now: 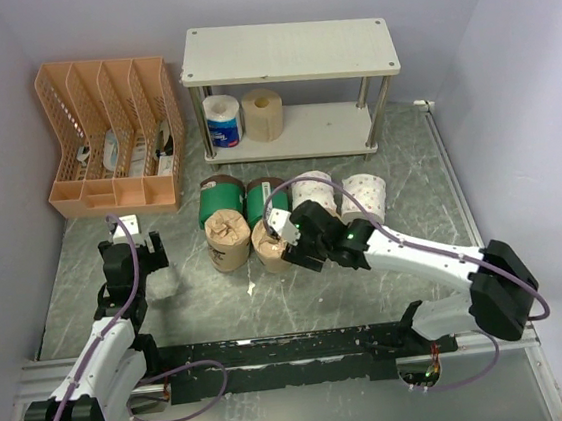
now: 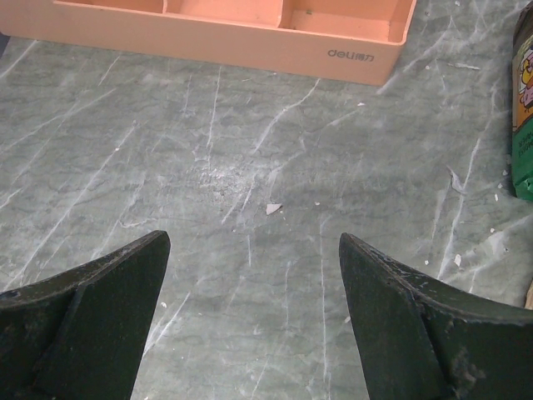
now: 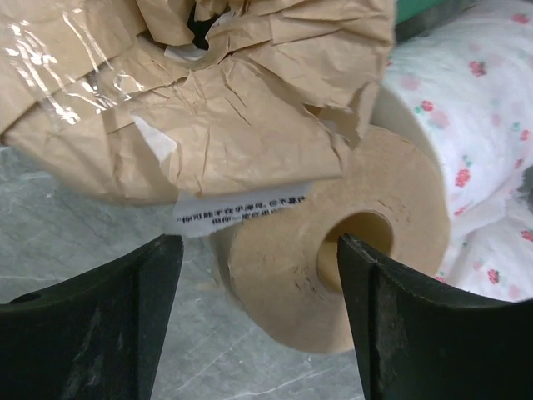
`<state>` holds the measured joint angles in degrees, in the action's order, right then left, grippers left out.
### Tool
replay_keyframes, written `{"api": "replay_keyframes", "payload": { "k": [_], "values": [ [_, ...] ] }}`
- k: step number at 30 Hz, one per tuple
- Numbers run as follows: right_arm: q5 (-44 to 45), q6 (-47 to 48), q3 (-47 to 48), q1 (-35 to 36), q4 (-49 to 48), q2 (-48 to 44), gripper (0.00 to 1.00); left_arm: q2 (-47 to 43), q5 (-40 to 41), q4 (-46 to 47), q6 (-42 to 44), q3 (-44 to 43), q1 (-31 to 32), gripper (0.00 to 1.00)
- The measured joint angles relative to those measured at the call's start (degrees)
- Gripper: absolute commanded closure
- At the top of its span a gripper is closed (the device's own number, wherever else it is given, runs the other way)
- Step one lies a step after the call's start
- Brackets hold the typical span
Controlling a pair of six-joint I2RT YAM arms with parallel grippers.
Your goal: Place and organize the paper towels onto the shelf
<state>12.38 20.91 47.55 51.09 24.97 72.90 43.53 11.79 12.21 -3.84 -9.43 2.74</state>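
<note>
While the left gripper hangs over the table at about 8 o'clock in the overhead view, the right gripper reaches in from 4 o'clock to the cluster of rolls at the middle. Its jaws stand wide apart. Its wrist camera shows a plain tan roll standing upright between them, the cardboard hole facing the camera and sitting just beside the right finger. Whether either finger touches the roll I cannot tell. A brown-paper roll, crumpled and carrying a white printed label, lies against the tan roll at 11 o'clock, and a flowered white roll sits close behind it at 2 o'clock.

From above, the cluster has two green rolls at its 11 o'clock side, brownish rolls just below them, and two white rolls toward 2 o'clock. The shelf stands at 12 o'clock. Its lower board holds a blue-and-white roll and a second tan roll side by side at the left end. An orange organizer sits at 10 o'clock.

The left gripper's jaws are also spread wide over the marbled tabletop. Its camera shows the organizer's front wall at 12 o'clock and the edge of a green roll at 3 o'clock.
</note>
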Motion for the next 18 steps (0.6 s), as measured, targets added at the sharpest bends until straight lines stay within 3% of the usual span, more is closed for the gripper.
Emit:
{"api": "replay_keyframes", "payload": {
  "k": [6, 10, 18],
  "values": [
    [1.42, -0.37, -0.02, 0.00, -1.20, 4.35, 0.60, -0.04, 0.02, 0.00, 0.02, 0.00, 0.00, 0.06],
    [2.10, -0.90, 0.37, 0.04, -2.01, 4.74, 1.00, -0.15, 0.02, 0.00, 0.02, 0.00, 0.00, 0.06],
    [4.55, -4.24, 6.01, 1.16, 4.57, 7.63, 1.00, -0.26, 0.02, 0.00, 0.02, 0.00, 0.00, 0.06]
  ]
}}
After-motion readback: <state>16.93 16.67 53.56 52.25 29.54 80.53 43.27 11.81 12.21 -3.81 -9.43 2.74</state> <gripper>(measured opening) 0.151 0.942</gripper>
